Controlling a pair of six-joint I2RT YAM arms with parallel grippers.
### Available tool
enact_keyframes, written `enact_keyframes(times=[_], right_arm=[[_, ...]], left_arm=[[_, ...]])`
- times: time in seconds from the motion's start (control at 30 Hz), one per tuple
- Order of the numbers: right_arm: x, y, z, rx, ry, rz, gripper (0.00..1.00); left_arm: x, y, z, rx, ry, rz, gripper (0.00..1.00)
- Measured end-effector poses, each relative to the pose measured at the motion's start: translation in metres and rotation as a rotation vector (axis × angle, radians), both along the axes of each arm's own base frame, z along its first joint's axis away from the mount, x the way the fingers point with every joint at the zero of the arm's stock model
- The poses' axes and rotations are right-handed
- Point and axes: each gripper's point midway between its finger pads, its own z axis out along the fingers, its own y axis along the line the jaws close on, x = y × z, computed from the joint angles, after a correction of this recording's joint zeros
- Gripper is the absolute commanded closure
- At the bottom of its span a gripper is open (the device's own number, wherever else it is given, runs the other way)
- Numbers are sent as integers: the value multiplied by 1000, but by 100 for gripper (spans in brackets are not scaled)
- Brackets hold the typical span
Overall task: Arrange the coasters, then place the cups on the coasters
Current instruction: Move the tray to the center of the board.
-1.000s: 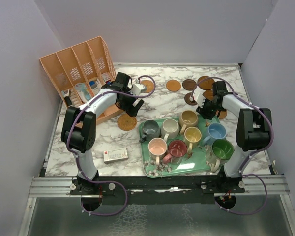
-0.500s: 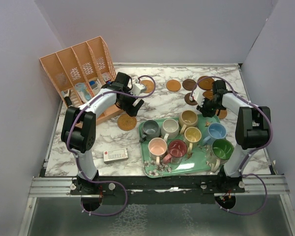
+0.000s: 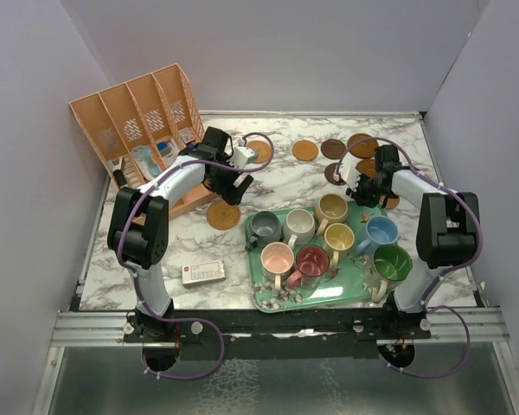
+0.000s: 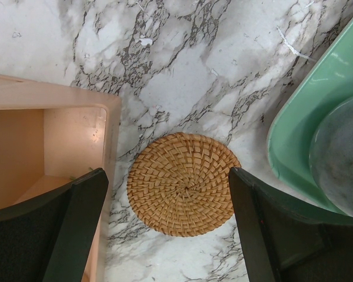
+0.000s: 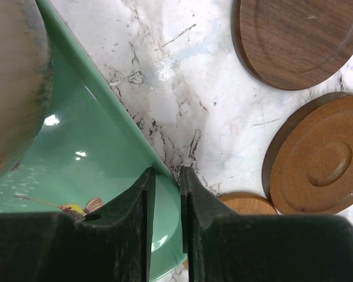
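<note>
The coasters [image 3: 305, 150] lay loose on the marble tabletop [image 3: 156, 259]. Most were scattered at the upper right of the top view, one woven coaster [image 4: 182, 183] sat alone at centre left, and none carried a cup. All eight cups [image 3: 312, 259] stood on the green tray [image 3: 264, 294] at lower centre.

Over the last second the right end effector [image 5: 165, 176] had drawn its fingers together, and they now pinched the tray's rim. The left end effector [image 4: 166, 173] had not altered — its fingers were spread wide above the woven coaster, touching nothing. I judged that the tray was about to be let go where it stood, and the arranging had barely begun.

Only the right wrist view showed the pinch, with three wooden coasters [image 5: 300, 41] just beyond the rim; from above, the arm hid it. The left wrist view showed the woven coaster lying flat — just beside the orange file rack [image 4: 53, 135] and near the tray's corner.
</note>
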Motion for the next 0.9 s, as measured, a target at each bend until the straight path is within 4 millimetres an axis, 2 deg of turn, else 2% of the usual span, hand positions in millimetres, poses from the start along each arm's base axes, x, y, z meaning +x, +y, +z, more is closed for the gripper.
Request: enact_keyframes(times=[0.33, 0.43, 0.53, 0.83, 0.9], right_arm=[[1, 0, 1, 15, -22, -31, 98], [5, 1, 3, 37, 5, -77, 87], [8, 1, 6, 65, 38, -125, 64], [0, 17, 21, 173, 160, -220, 58], [-8, 19, 25, 181, 202, -231, 57]], left_arm=[[-2, 1, 3, -1, -9, -8, 13], [-12, 3, 6, -6, -22, -22, 13], [-19, 5, 12, -10, -37, -33, 13], [-10, 6, 47, -34, -167, -24, 12], [-10, 6, 51, -38, -187, -30, 12]])
